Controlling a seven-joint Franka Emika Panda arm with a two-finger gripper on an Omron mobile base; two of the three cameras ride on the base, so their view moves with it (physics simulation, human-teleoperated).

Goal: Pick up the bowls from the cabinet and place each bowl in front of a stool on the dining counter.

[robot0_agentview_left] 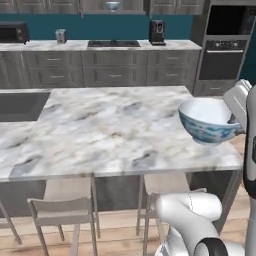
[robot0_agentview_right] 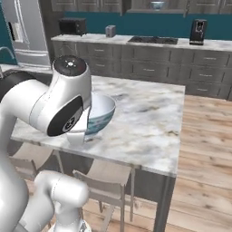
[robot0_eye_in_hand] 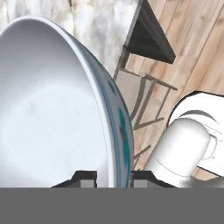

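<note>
End effector (robot0_eye_in_hand: 113,177) clamps bowl (robot0_agentview_left: 207,120) rim — above dining counter (robot0_agentview_left: 100,135).

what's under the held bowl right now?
The bowl, its rim pinched by the fingers, hangs over the marble dining counter near its edge, with a stool below. The arm hides the bowl's near side.

White Franka arm (robot0_agentview_right: 41,104) raised, wrist bent downward; two-finger gripper (robot0_eye_in_hand: 113,177) clamped across the rim of the white porcelain patterned bowl (robot0_agentview_left: 206,120), one finger (robot0_eye_in_hand: 83,178) inside, one outside.

Two bowls (robot0_agentview_left: 207,120) (robot0_agentview_left: 112,5), at least three stools (robot0_agentview_left: 67,202) (robot0_agentview_left: 167,192), one dining counter (robot0_agentview_left: 100,135)
</note>
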